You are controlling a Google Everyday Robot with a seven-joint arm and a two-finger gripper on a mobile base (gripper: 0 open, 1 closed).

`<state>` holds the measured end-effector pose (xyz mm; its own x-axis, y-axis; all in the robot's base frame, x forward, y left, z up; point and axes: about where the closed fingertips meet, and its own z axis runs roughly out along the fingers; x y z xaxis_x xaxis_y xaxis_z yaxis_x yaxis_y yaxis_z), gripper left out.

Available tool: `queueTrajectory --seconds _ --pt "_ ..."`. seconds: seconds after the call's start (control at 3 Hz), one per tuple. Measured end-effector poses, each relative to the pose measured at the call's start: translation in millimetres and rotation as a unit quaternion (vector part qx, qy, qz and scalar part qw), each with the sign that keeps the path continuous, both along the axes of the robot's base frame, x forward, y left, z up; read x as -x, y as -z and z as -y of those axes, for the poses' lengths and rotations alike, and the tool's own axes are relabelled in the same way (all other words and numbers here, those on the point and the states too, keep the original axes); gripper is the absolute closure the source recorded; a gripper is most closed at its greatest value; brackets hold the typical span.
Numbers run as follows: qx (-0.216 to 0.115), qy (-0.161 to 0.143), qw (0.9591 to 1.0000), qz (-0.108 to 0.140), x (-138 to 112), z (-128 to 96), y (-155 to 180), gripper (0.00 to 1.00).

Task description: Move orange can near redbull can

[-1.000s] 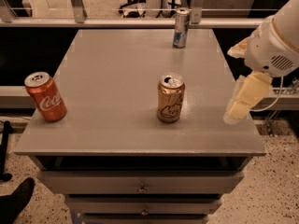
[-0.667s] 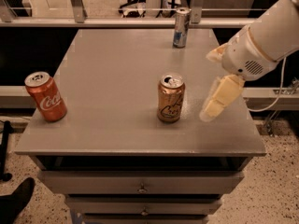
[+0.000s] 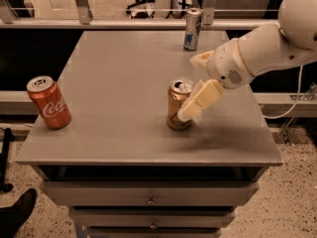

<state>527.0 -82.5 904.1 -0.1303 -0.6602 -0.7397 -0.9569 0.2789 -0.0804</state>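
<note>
The orange can point(image 3: 176, 105) stands upright near the middle of the grey table point(image 3: 114, 83), golden-bronze with a silver top. The redbull can point(image 3: 192, 29), slim and silver-blue, stands at the table's far edge, well behind the orange can. My gripper point(image 3: 194, 83) reaches in from the right on a white arm point(image 3: 262, 46) and is open. Its near cream finger point(image 3: 200, 100) lies against the right side of the orange can; the other finger point(image 3: 200, 59) is farther back, apart from the can. The can rests on the table.
A red Coca-Cola can point(image 3: 48, 102) stands near the table's left front edge. The table has drawers point(image 3: 148, 197) below. A railing point(image 3: 99, 23) runs behind the far edge. A cable point(image 3: 290, 105) hangs at the right.
My gripper has moved left from beyond the table's right edge to the orange can's right side. The cans have not moved.
</note>
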Motion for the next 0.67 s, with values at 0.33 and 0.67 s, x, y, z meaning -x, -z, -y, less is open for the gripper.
queueTrajectory --seconds 0.33,0.67 --pt "-0.07 0.002 0.9975 0.009 -14 -16 15 0.0" --pt "-0.102 0.011 0.9947 0.011 -19 -15 25 0.0"
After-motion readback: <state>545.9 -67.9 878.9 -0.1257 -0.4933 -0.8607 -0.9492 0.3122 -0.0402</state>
